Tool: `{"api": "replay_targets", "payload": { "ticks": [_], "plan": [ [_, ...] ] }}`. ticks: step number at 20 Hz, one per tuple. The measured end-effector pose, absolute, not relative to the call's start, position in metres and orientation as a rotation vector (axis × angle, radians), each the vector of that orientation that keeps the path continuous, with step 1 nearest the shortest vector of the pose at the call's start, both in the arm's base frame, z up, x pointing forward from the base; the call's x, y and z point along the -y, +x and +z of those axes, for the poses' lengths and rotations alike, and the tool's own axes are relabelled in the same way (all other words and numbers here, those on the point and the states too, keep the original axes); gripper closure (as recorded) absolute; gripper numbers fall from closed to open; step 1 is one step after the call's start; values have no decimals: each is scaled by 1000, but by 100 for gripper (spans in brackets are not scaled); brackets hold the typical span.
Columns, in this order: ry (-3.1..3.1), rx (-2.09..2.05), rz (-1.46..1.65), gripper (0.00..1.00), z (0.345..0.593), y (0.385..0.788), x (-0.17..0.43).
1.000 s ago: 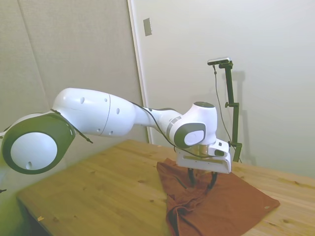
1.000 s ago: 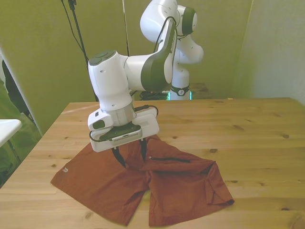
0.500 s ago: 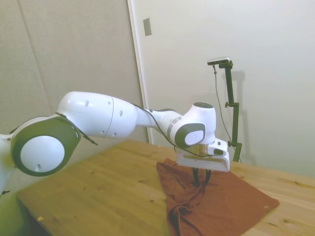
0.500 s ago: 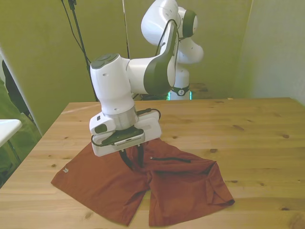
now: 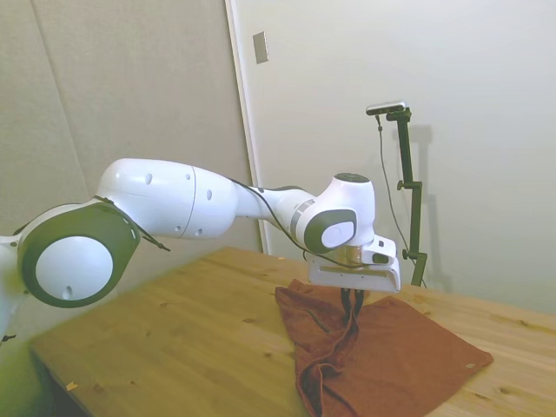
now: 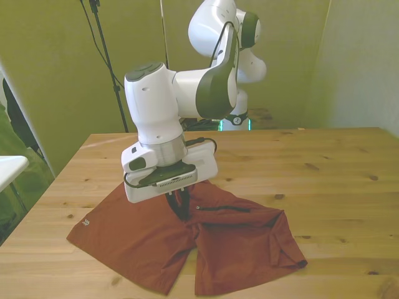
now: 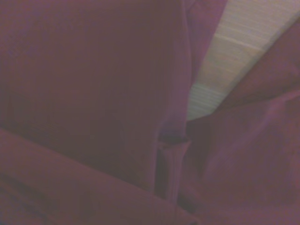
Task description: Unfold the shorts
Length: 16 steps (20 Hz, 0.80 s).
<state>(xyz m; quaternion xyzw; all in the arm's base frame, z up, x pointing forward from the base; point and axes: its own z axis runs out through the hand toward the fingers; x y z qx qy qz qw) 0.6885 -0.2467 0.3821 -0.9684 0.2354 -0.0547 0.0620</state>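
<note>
- Nearest us in the front view, we see the rust-orange soft fabric shorts [image 6: 187, 240] spread flat on the pale wooden bench [image 6: 324, 180], both leg openings pointing toward the bench's near edge.
- One leg lies toward the front view's left with a small pale mark near its outer corner; the other leg, toward the front view's right, has a folded, rumpled outer hem.
- A thin dark zipper [image 6: 219, 207] runs across the cloth near the waistband, just beside the gripper.
- Above the middle of the garment, close to the waistband, we find the white arm's two-finger gripper [image 6: 179, 204] with its dark fingers drawn together, pinching a ridge of the shorts.
- From the side view, the gripper [image 5: 352, 301] holds a narrow peak of cloth raised off the bench, while the rest of the shorts [image 5: 391, 365] stays draped on the wood.
- Close up from the wrist, we make out blurred reddish folds of the shorts [image 7: 93, 93] with a seam running through them, and a sliver of pale bench [image 7: 225, 65] showing between two pieces of cloth.
- Farther back, the white Franka arm [image 6: 206, 87] rises behind the bench's far edge.
</note>
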Motion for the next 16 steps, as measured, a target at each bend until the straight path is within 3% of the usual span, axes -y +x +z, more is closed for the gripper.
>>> {"api": "replay_targets", "payload": {
  "ticks": [7, 16],
  "plan": [
    [-2951, -610, -222, 100, 422, 660, 189],
    [-3088, -345, -301, 100, 462, 570, 51]
  ]
}}
